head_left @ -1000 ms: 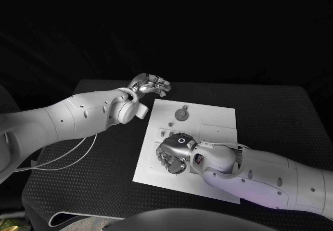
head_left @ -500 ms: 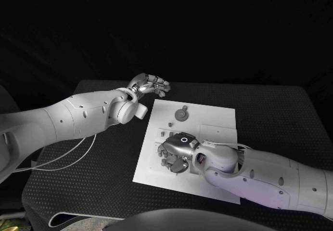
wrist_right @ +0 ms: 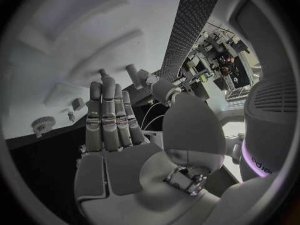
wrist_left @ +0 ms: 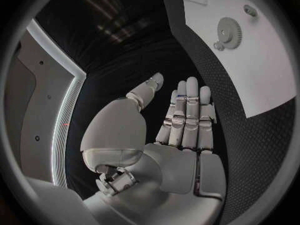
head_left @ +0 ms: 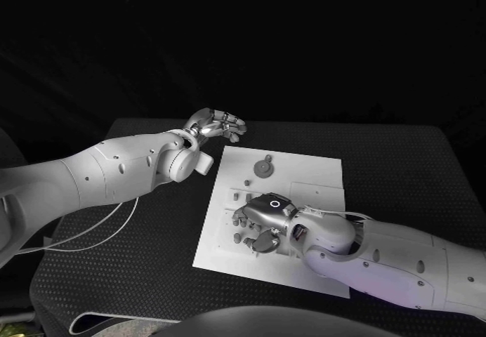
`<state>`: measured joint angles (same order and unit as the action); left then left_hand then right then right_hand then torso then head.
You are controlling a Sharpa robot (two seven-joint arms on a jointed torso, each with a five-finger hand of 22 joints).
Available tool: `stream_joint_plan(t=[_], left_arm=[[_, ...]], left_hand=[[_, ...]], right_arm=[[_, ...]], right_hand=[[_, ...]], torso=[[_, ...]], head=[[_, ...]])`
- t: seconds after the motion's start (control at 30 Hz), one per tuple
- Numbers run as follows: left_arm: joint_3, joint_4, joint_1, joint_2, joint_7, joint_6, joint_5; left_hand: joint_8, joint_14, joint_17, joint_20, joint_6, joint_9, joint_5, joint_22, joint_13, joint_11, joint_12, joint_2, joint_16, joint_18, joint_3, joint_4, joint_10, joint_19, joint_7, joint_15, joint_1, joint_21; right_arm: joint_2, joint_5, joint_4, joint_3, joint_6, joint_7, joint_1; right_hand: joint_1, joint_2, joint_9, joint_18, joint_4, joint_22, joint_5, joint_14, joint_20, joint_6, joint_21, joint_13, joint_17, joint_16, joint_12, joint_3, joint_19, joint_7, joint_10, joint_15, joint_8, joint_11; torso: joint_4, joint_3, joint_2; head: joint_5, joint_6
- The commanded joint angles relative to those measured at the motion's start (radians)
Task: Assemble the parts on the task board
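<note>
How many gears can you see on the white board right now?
2. A large and a small gear lie flat at the far end of the task board, also seen from the left wrist. The right hand covers the board's middle, so more may be hidden beneath it.

My right robot hand (head_left: pixel 259 223) lies over the middle of the task board (head_left: pixel 304 172), hiding the board surface and any parts beneath it. Small pieces at its 12 o'clock (head_left: pixel 246 184) are too small to identify. In the left wrist view, the board (wrist_left: pixel 262 60) is cut off at the circle's rim, and the toothed disc (wrist_left: pixel 229 32) shows its teeth clearly. My right forearm hides part of the board's right edge. The worktop (head_left: pixel 121 267) runs out of view at 6 o'clock.
</note>
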<state>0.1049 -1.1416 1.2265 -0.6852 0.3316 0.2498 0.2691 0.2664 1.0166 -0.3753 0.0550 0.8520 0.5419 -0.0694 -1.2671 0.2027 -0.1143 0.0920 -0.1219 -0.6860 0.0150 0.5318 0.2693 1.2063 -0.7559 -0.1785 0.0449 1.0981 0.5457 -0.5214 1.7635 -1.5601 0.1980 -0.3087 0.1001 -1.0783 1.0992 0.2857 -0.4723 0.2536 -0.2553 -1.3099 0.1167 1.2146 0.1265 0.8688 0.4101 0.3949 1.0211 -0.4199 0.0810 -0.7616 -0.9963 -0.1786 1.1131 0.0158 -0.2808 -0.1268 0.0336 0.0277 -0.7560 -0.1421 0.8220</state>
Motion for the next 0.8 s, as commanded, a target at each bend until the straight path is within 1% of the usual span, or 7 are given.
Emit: stream_joint_plan(t=[0.03,0.17,0.3,0.43,0.63,0.7,0.8], left_arm=[[-0.001,0.001,0.002,0.000,0.005,-0.014,-0.005],[-0.001,0.007,0.002,-0.001,0.006,-0.014,-0.005],[0.000,0.015,0.001,0.001,0.007,-0.014,-0.005],[0.001,0.025,0.001,0.005,0.008,-0.016,-0.010],[0.008,0.039,-0.001,0.008,0.007,-0.017,-0.015],[0.010,0.040,-0.003,0.009,0.007,-0.019,-0.018],[0.014,0.040,-0.006,0.011,0.006,-0.023,-0.019]], left_hand=[[0.002,0.001,-0.002,-0.007,-0.009,0.001,0.006,-0.001,-0.001,-0.001,-0.001,0.001,0.004,0.010,0.001,-0.005,-0.007,0.001,0.000,0.007,-0.011,-0.004],[0.002,0.001,-0.002,-0.007,-0.009,0.001,0.006,-0.002,-0.001,-0.001,-0.001,0.001,0.005,0.010,0.001,-0.005,-0.007,0.001,0.000,0.007,-0.011,-0.004],[0.002,0.001,-0.002,-0.007,-0.009,0.001,0.006,-0.002,-0.001,-0.001,-0.001,0.001,0.005,0.010,0.001,-0.005,-0.007,0.001,0.000,0.007,-0.011,-0.004],[0.002,0.001,-0.003,-0.007,-0.009,0.001,0.007,-0.002,-0.001,-0.001,-0.001,0.002,0.005,0.010,0.001,-0.005,-0.007,0.001,0.000,0.007,-0.011,-0.004],[0.002,0.001,-0.003,-0.008,-0.009,0.002,0.007,-0.002,-0.001,-0.001,-0.001,0.002,0.005,0.010,0.001,-0.006,-0.007,0.001,0.000,0.007,-0.012,-0.005],[0.002,0.001,-0.003,-0.008,-0.009,0.002,0.007,-0.002,-0.001,-0.001,-0.001,0.003,0.005,0.010,0.001,-0.006,-0.007,0.001,0.000,0.007,-0.012,-0.005],[0.002,0.002,-0.004,-0.008,-0.009,0.002,0.007,-0.003,-0.001,-0.001,-0.001,0.003,0.006,0.010,0.001,-0.006,-0.007,0.001,0.000,0.007,-0.012,-0.005]], right_arm=[[-0.025,-0.089,-0.023,-0.002,-0.068,-0.040,-0.011],[-0.069,-0.219,-0.042,-0.025,-0.095,-0.079,-0.025],[-0.122,-0.380,-0.046,-0.057,-0.044,-0.098,-0.050],[-0.189,-0.522,-0.054,-0.070,0.028,-0.092,-0.078],[-0.283,-0.669,-0.065,-0.071,0.128,-0.043,-0.113],[-0.306,-0.703,-0.066,-0.070,0.156,-0.023,-0.120],[-0.346,-0.780,-0.070,-0.070,0.212,0.037,-0.123]], right_hand=[[0.005,0.007,0.001,0.008,0.004,-0.020,0.014,-0.002,-0.001,-0.005,-0.001,-0.001,0.001,0.000,-0.002,0.005,0.002,-0.002,-0.006,0.001,0.002,0.002],[0.010,0.004,0.000,0.008,0.015,-0.020,0.030,0.010,-0.005,0.002,0.007,0.000,0.004,-0.009,0.004,-0.001,-0.012,0.000,0.003,-0.003,-0.004,0.006],[0.007,-0.005,-0.002,0.008,0.032,-0.021,0.035,0.020,-0.010,0.009,0.016,0.002,0.006,-0.019,0.010,0.000,-0.024,0.003,0.011,-0.008,-0.010,0.010],[-0.008,-0.029,-0.013,0.008,0.033,-0.021,0.046,0.021,-0.016,0.024,0.030,0.021,0.011,-0.037,0.030,0.034,-0.028,0.011,0.032,-0.016,-0.024,0.019],[-0.074,-0.063,-0.029,0.008,0.053,-0.022,0.039,0.016,-0.021,0.022,0.051,0.146,0.032,-0.074,0.137,0.129,-0.032,0.013,0.045,-0.034,-0.031,0.042],[-0.102,-0.083,-0.037,0.001,0.076,-0.020,0.022,-0.043,-0.047,0.002,0.137,0.329,0.124,-0.212,0.341,0.176,-0.021,0.010,-0.079,-0.046,-0.027,0.049],[-0.117,-0.076,-0.043,0.008,0.108,-0.025,-0.024,-0.047,-0.049,-0.004,0.237,0.413,0.129,-0.318,0.491,0.151,-0.014,0.008,-0.140,-0.052,-0.024,0.058]], torso=[[-0.0001,-0.0005,0.000],[0.0013,0.0001,0.001],[0.0034,0.0001,0.004],[0.0064,-0.0005,0.009],[0.0143,-0.0013,0.019],[0.0178,-0.0012,0.023],[0.0202,-0.0007,0.029]], head=[[0.007,-0.006],[0.013,-0.014],[0.022,-0.024],[0.032,-0.031],[0.047,-0.038],[0.051,-0.039],[0.060,-0.040]])
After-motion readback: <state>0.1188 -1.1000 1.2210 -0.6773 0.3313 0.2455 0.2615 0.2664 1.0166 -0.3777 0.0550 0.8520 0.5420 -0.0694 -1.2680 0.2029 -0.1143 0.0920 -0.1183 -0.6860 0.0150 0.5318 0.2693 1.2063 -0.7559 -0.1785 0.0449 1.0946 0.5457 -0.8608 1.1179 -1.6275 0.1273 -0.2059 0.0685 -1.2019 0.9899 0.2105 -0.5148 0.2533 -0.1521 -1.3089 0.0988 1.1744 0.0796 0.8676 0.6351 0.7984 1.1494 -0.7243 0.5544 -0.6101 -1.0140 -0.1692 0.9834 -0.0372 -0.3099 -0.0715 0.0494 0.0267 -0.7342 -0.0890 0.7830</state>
